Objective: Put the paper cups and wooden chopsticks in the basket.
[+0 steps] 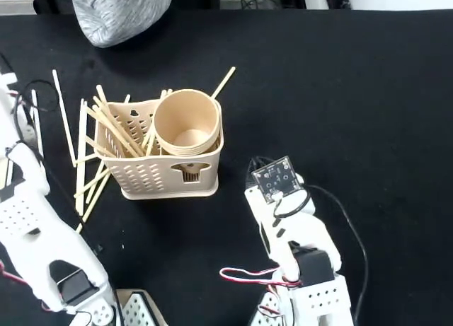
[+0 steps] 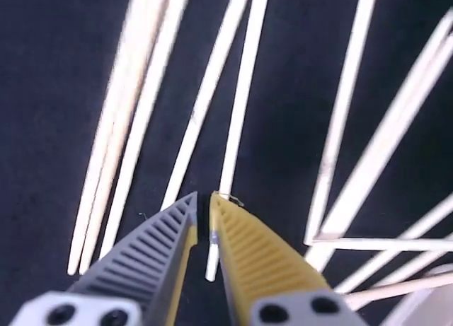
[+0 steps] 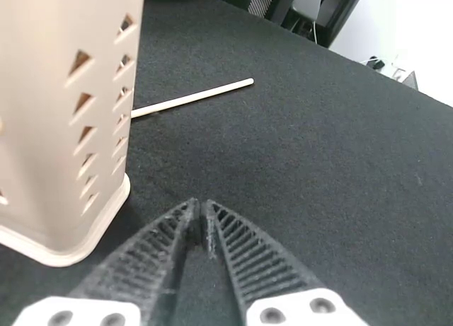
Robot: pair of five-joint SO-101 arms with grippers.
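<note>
One chopstick [image 2: 241,107] is lying on the table beneath the shut, empty left hand [image 2: 204,197], while the right hand [image 3: 200,204] is sitting closed and empty.

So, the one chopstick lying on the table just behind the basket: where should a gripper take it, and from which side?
Probably on the free half of the lone chopstick, coming straight down from above and closing across it. It lies flat on the table, so a side approach cannot get under it. Its other end runs up to the basket, which leaves little room there.
</note>
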